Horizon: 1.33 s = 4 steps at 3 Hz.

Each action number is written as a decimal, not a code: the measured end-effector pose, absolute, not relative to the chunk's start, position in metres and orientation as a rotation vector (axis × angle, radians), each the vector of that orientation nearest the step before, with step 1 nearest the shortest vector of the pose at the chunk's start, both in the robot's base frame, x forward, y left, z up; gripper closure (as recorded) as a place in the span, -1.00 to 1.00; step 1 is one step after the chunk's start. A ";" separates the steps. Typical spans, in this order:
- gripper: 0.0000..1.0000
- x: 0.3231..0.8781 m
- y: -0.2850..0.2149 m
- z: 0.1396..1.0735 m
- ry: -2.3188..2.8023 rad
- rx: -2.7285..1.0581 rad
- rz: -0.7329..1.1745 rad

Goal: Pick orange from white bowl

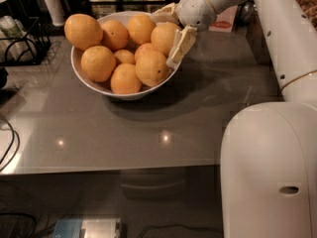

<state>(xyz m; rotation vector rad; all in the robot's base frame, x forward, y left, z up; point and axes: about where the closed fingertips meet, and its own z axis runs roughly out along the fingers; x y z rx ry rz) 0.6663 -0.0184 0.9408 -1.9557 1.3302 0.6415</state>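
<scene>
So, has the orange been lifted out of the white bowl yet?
No, the gripper is at the right rim of the white bowl, and the orange beside it sits inside among other oranges.

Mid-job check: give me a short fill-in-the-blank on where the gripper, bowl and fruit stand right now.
1. In the camera view, the gripper is at the ____ side of the white bowl.
2. The orange next to the gripper lies ____ the bowl.
3. The bowl stands on a grey ____.
Missing words: right; inside; table.
</scene>
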 end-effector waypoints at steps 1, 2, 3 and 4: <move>0.31 0.666 -0.019 0.941 1.330 -1.956 0.641; 0.77 0.666 -0.020 0.946 1.330 -1.956 0.641; 1.00 0.672 -0.015 0.957 1.324 -1.938 0.587; 1.00 0.674 -0.012 0.975 1.316 -1.945 0.502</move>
